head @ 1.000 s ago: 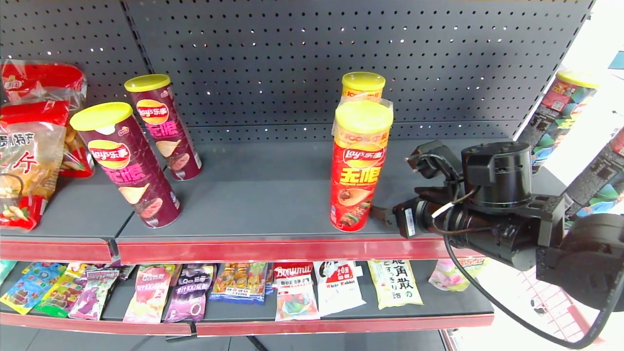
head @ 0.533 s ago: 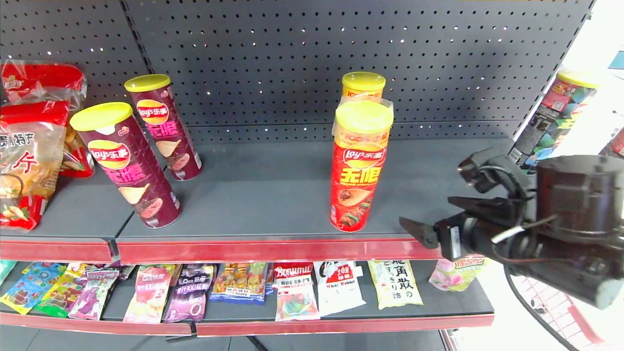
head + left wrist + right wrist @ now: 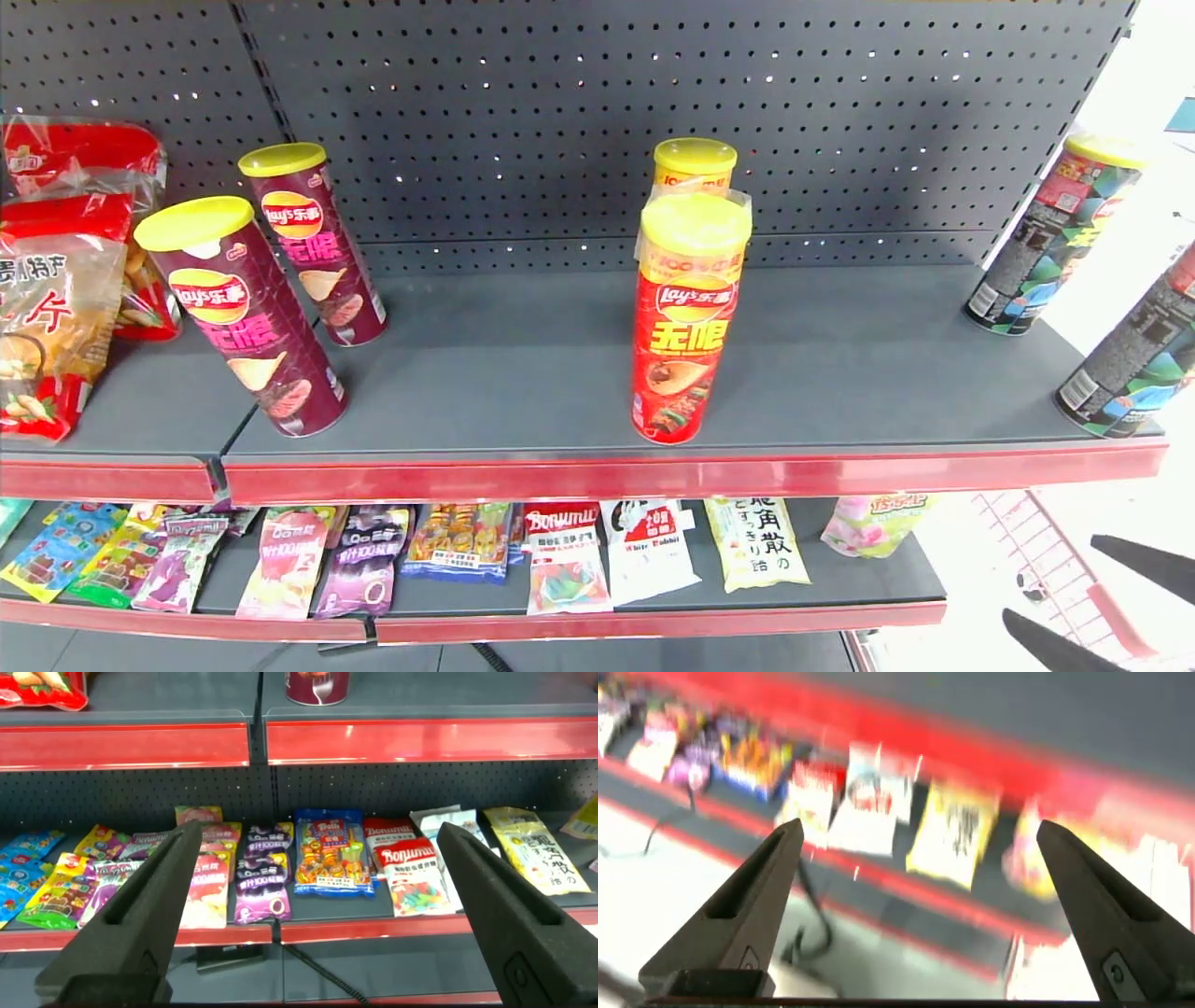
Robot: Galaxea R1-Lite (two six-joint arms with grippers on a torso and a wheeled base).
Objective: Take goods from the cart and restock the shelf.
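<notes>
Grey metal upper shelf (image 3: pixel 523 373) with a red front lip and a dark pegboard (image 3: pixel 560 93) behind.

- Red chip can (image 3: pixel 691 317): upright near the front edge, a little right of centre. A second can (image 3: pixel 695 166) with a yellow lid stands directly behind it, mostly hidden.
- Front maroon can (image 3: pixel 245 313): upright toward the left. The rear maroon can (image 3: pixel 313 243) stands farther back, apart from it.
- Snack bags (image 3: pixel 56 271): stacked at the far left.
- Back patterned can (image 3: pixel 1053 238): at the right end, by the pegboard. The front patterned can (image 3: pixel 1130 359) stands at the right front corner.
- Lower shelf (image 3: pixel 868 579): a row of candy packets (image 3: pixel 560 560) lying flat.

Right gripper (image 3: pixel 1047 577): low, past the right end of the shelves, in front of a red wire grid (image 3: pixel 1013 527). Its fingers are spread wide with nothing between them. Its wrist view is blurred, and the packets are only just made out.

Left gripper (image 3: pixel 320 831): level with the lower shelf and facing the candy packets. Its fingers are wide apart and empty, and it is well apart from the cans.
</notes>
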